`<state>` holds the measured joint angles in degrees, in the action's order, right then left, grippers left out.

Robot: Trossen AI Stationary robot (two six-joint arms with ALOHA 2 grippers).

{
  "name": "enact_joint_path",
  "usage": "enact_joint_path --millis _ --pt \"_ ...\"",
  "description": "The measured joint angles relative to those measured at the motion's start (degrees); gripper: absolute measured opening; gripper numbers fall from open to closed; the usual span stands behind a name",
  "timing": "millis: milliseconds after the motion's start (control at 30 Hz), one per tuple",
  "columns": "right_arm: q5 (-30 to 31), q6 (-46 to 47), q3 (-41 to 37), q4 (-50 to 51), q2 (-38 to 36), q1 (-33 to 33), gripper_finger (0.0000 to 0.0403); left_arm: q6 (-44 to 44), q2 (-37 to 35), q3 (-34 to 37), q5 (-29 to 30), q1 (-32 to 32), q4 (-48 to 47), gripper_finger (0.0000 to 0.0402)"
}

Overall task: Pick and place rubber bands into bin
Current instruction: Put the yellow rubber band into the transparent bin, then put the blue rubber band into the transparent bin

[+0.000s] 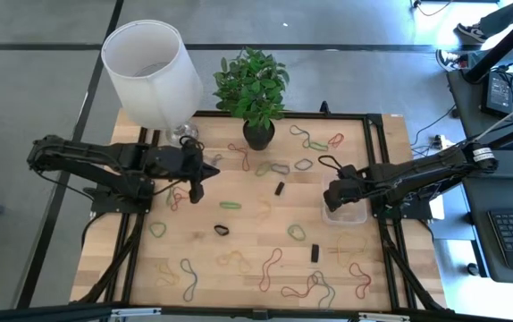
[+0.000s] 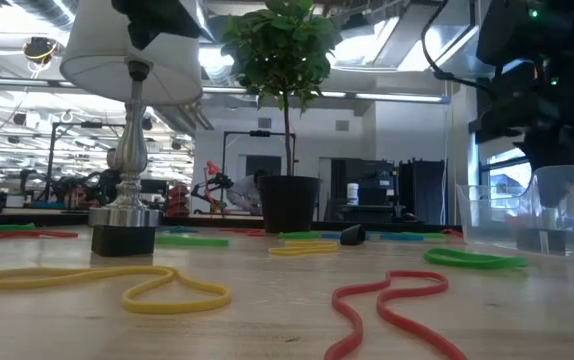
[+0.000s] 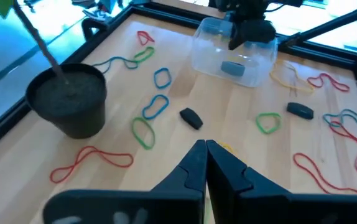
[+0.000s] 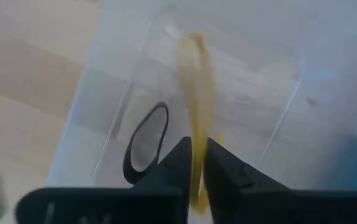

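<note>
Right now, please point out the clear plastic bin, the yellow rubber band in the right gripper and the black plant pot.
clear plastic bin (image 3: pixel 206 37): left wrist view, far rim.
yellow rubber band (image 4: pixel 200 93): right wrist view, hanging strand.
black plant pot (image 1: pixel 258 137): high view, rim.

A white-shaded lamp (image 1: pixel 153 61) and a potted plant (image 1: pixel 254 88) stood at the table's (image 1: pixel 239 246) far edge; small black blocks (image 1: pixel 315 253) lay mid-table.

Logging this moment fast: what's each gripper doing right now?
Left gripper: shut over the table; a hint of yellow at its tips, too unclear to call.
Right gripper: over the bin, yellow rubber band between its fingers.
</note>
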<state>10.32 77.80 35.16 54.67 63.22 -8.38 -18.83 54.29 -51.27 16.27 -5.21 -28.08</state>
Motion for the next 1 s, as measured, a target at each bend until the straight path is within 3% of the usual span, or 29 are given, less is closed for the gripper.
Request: enact_joint_path --millis 300,467,600,767,1000 --pt "0.0 0.0 1.3 0.2 0.0 0.0 0.0121 3.5 -0.1 0.0 -0.9 0.1 -0.3 0.0003" --pt "0.1 -1.6 4.8 2.0 -0.6 0.0 0.0132 8.6 -0.1 0.0 -0.9 0.1 -0.3 0.0002" --pt "1.1 -5.2 8.3 4.5 -2.9 -0.8 0.0128 7.9 -0.1 0.0 -1.1 -0.6 0.6 0.0002" --pt "4.2 -9.9 9.6 4.3 -7.9 -3.5 0.0096 4.5 1.2 0.0 -0.7 -4.5 1.7 0.0002" --pt "5.1 -12.0 9.6 4.4 -13.9 -6.6 0.0051 -2.1 7.8 -1.5 2.0 -10.5 1.9 0.0002"
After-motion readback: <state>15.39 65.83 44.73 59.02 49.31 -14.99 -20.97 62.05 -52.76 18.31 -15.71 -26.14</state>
